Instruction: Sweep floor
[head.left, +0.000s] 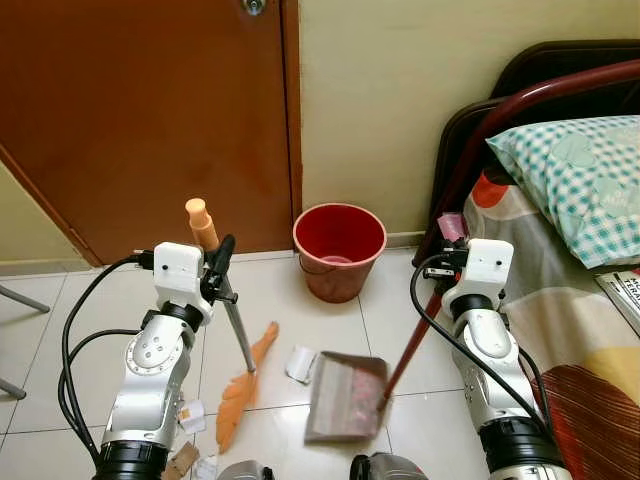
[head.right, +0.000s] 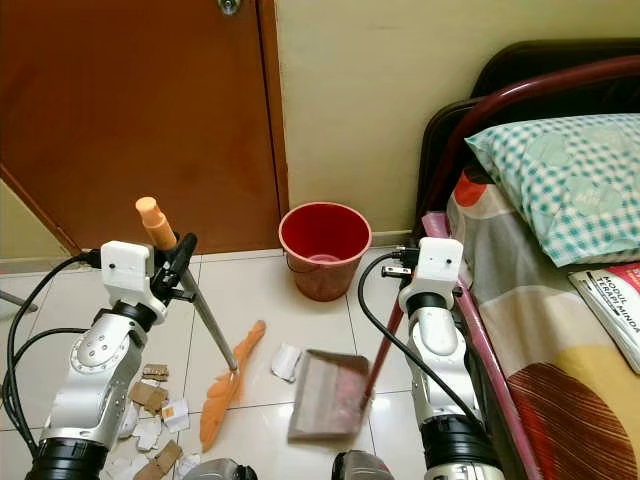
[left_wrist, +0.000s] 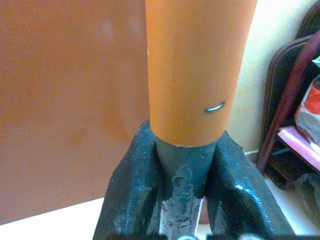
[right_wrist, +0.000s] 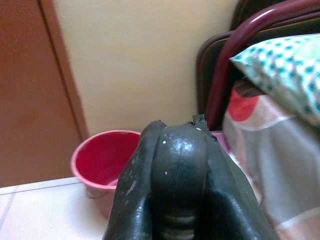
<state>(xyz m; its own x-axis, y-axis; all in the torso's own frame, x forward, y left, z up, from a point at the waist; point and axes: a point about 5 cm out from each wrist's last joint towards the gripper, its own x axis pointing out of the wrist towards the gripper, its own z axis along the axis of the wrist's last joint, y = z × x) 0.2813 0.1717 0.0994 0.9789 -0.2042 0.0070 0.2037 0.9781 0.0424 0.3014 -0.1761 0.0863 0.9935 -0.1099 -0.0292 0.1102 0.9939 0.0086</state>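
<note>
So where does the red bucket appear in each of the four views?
Left eye view: red bucket at centre, against the wall beside the door.
Right eye view: centre, slightly left.
Left wrist view: cannot make it out behind the broom handle.
Right wrist view: lower left.
Shared landmark: the brown door.

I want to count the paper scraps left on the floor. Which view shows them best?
The right eye view: the paper scraps lie spread beside the left arm, near the broom head. In the left eye view the left arm hides most of them. The wrist views point at door, wall and bucket.
</note>
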